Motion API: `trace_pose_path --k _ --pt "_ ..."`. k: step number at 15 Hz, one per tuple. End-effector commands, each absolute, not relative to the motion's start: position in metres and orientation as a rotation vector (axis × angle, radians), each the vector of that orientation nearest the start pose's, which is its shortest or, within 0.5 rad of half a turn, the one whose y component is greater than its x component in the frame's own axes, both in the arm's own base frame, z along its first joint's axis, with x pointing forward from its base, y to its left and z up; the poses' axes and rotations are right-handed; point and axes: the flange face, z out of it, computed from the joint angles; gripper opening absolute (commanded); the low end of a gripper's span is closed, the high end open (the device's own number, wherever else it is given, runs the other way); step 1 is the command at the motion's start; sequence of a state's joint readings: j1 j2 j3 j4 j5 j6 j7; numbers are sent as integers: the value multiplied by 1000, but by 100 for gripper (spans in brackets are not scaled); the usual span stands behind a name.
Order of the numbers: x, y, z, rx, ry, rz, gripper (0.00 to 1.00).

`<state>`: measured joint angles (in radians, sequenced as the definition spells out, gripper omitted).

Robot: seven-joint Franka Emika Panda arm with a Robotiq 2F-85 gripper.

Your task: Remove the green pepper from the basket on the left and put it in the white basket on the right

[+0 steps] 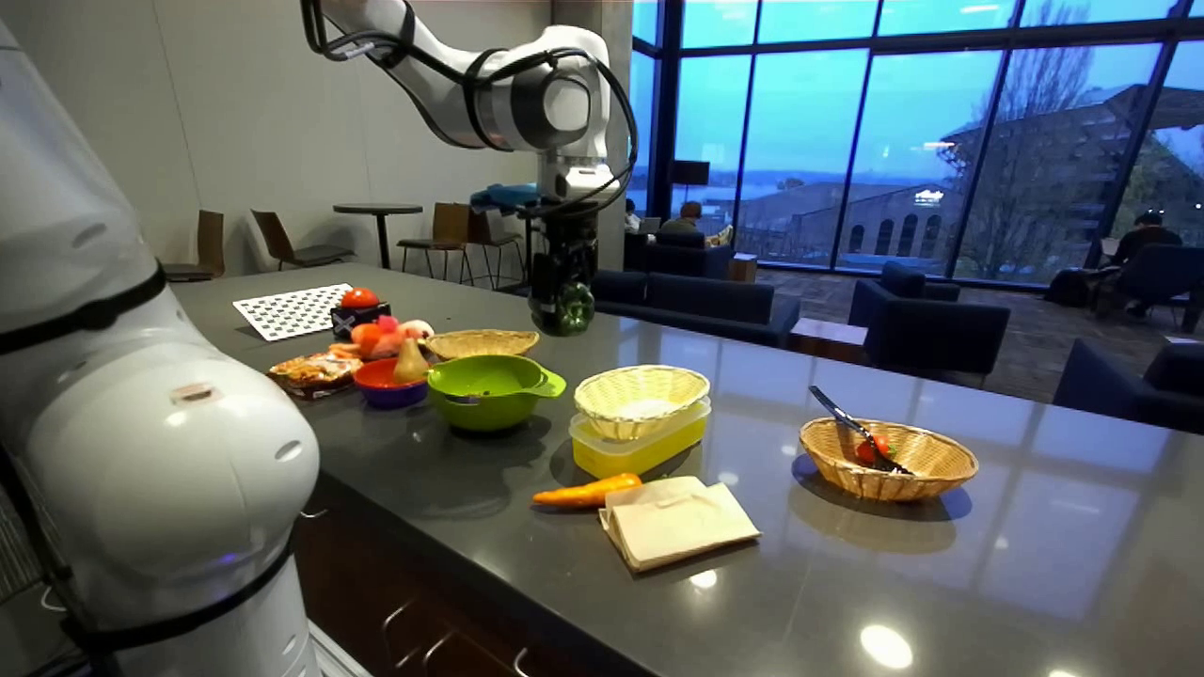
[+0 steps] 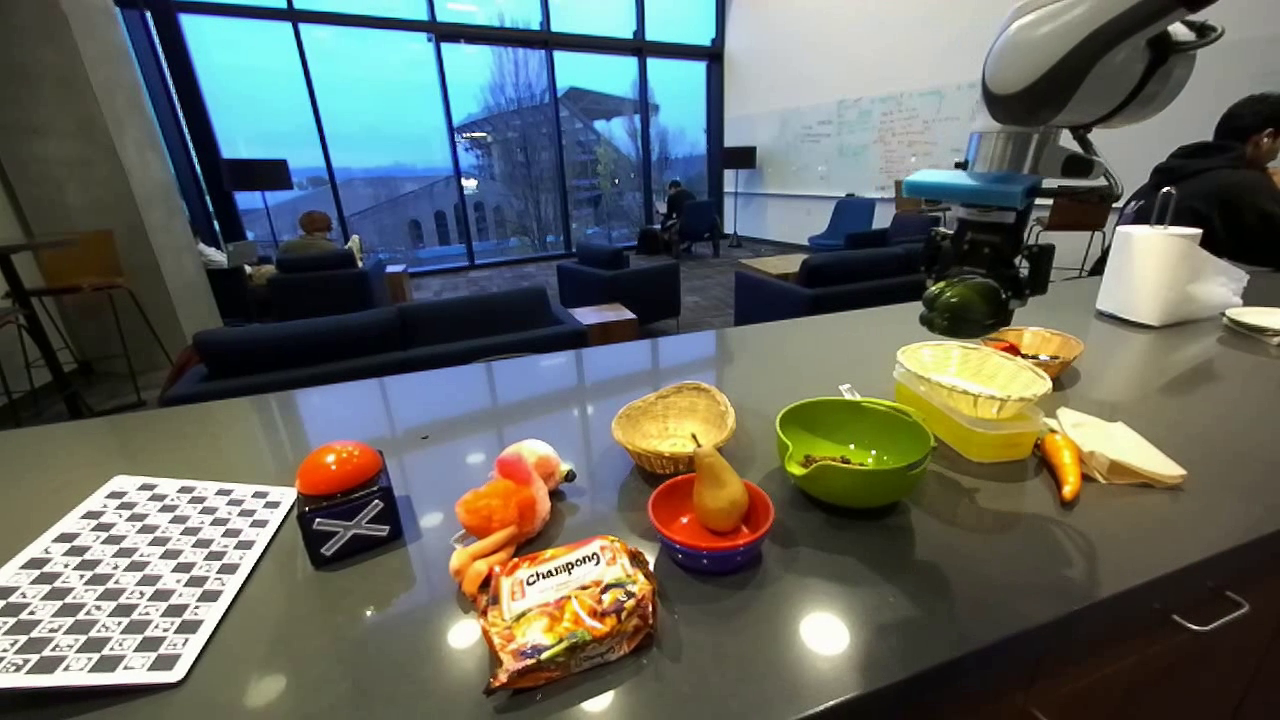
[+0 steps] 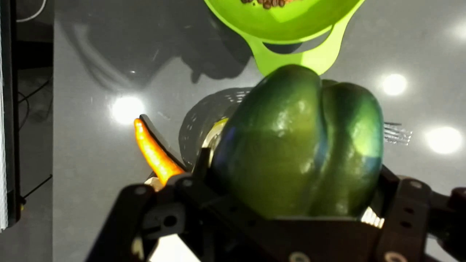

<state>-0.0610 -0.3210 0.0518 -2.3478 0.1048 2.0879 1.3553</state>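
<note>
One long grey tabletop (image 1: 1016,592) carries everything, and the Panda arm (image 2: 1070,70) above it seems due for the placing: a short shift away from the green handled bowl (image 1: 489,414) until centred over the cream-white woven basket (image 1: 642,390), then straight down. Go gently, since that basket is stacked on a yellow plastic container (image 1: 625,461) and a nudge could tip it. The claw (image 3: 295,167) is closed around a green bell pepper (image 2: 960,310), which hangs higher than the basket's rim and seemingly off to the bowl's side of it; best to release only once the pepper is inside. The basket's mouth looks wider than the pepper, and the roomiest way in is from above. Edges to mind are that rim and the bowl's handle; nearer the tabletop's front edge lies an orange carrot (image 1: 588,494).
</note>
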Motion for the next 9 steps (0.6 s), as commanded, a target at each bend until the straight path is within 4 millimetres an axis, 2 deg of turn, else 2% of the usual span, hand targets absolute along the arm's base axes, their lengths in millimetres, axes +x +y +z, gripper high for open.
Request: trace_pose_path --k 1,5,9 --pt "451 -32 455 -2169 2082 -27 69" --pt "459 -60 440 -2089 2138 -63 69" --pt "471 -73 419 -2040 2161 -29 69"
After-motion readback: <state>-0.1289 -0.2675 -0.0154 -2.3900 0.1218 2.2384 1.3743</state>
